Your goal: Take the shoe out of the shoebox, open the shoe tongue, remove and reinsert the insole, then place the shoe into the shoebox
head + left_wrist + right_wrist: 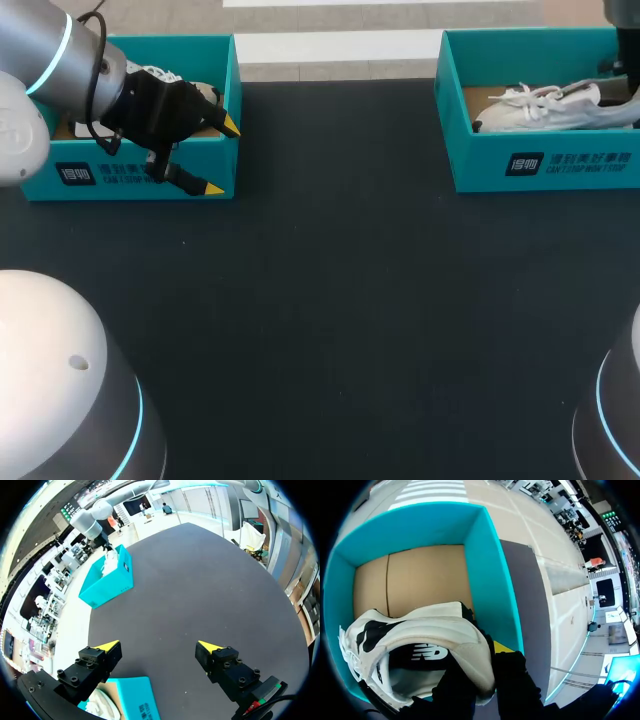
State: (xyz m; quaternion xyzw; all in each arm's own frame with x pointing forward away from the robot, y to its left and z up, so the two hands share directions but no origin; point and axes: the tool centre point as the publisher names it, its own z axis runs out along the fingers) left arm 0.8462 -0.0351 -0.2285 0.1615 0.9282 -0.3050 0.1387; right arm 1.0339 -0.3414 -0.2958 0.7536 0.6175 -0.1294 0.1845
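Right gripper (481,672) clasps the heel of the shoe (420,630) inside its shoebox (485,570).
Left gripper (159,646) gapes wide, a second shoebox (136,700) under one finger.

black print on left shoebox (110,188), right shoebox (480,165)

The head camera looked down from behind onto the table (330,300); the left wrist camera faced across it toward the shoebox (106,580), which the right wrist camera saw close up.
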